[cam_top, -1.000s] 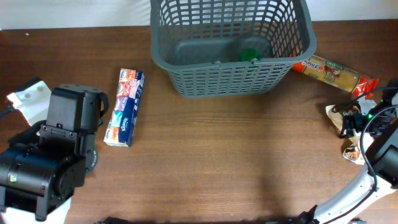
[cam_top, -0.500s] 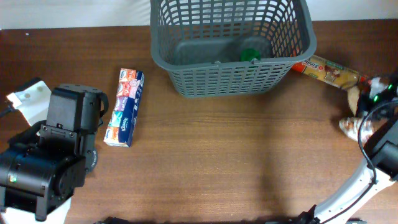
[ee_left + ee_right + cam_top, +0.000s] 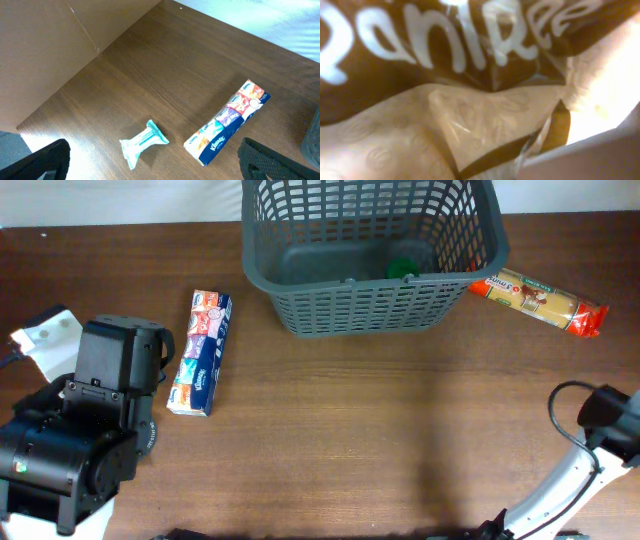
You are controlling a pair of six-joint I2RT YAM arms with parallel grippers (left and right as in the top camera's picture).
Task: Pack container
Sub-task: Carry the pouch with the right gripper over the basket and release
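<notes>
Container (image 3: pixel 370 255): dark grey slotted basket, upright at the far middle of the table (image 3: pixel 340 440).
Inside the container: a small green item (image 3: pixel 404 269) lies on the base towards its front right corner.
Left of the container: a tissue pack (image 3: pixel 201 352) lies flat and well apart from it, its long side running roughly front to back.
Right of the container: an orange snack packet (image 3: pixel 540 301) lies on a slant, its near end just beside the container's front right corner.
Further left of the container: a small teal sachet (image 3: pixel 143 142) shows in the left wrist view, beyond the tissue pack.
Left gripper (image 3: pixel 154 150): jaws wide apart and holding nothing, raised over the table well to the container's left, with the sachet and tissue pack below it.
Right arm (image 3: pixel 605 412): at the table's edge, well to the front right of the container.
Right gripper: jaws closed together; the fingers themselves cannot be made out.
Brown wrapper (image 3: pixel 445 115): crinkled, with white lettering, pressed against the right wrist camera; probably caught in the jaws, though the pinch is hidden.
</notes>
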